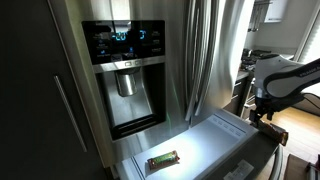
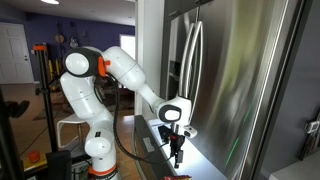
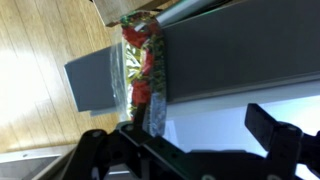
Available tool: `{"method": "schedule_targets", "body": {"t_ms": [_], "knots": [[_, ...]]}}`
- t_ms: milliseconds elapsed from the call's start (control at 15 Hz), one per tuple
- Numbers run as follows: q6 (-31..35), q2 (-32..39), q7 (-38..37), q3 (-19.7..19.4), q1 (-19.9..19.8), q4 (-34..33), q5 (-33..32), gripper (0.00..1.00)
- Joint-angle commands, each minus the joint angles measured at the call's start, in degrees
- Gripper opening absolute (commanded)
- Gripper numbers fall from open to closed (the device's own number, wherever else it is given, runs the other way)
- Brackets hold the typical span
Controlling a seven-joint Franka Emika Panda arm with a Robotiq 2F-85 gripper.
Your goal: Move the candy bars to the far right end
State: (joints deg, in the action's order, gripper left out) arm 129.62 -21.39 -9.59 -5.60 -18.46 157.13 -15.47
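In an exterior view, a stainless fridge with a black water dispenser (image 1: 125, 65) fills the upper left of the frame. Below it, a pale pulled-out drawer (image 1: 205, 140) runs from the lower middle up towards the right. A greenish-brown candy bar (image 1: 163, 159) with pale edges lies flat on the drawer near the lower middle, well apart from the far right end (image 1: 238, 122). I cannot make out a second bar beside it. The robot arm (image 1: 290, 78) enters from the right edge, and the gripper (image 1: 265, 122) hangs just beyond the far right end, carrying nothing.

In an exterior view, the white arm (image 2: 120, 65) with orange joints reaches from the left of the frame to the centre. The gripper (image 2: 176, 150) points downward beside the fridge door (image 2: 240, 80).

In the wrist view, the gripper (image 3: 178, 125) has its two dark fingers (image 3: 270, 125) spread wide, released, with nothing between them. A red-and-green object (image 3: 140, 62), too blurred to identify, sits at upper middle, with wooden floor (image 3: 40, 60) on the left.
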Motion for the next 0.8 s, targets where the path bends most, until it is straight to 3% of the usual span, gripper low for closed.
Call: {"method": "schedule_targets", "body": {"t_ms": [0, 67, 267, 333, 400, 733], "knots": [[0.4, -1.4, -2.2, 4.9, 5.3, -0.1, -1.7, 1.0], [1.5, -2.9, -2.3, 6.3, 6.9, 2.4, -1.3, 1.0], [5.5, 1.8, -2.6, 9.6, 11.5, 0.2, -0.3, 1.0], [8.4, 2.9, -3.5, 10.9, 12.2, 0.2, -1.8, 1.0], [4.5, 0.1, -2.0, 9.2, 11.3, 0.3, -0.5, 1.0], [7.4, 2.3, -2.9, 10.6, 12.8, 0.2, -0.6, 1.0]]}}
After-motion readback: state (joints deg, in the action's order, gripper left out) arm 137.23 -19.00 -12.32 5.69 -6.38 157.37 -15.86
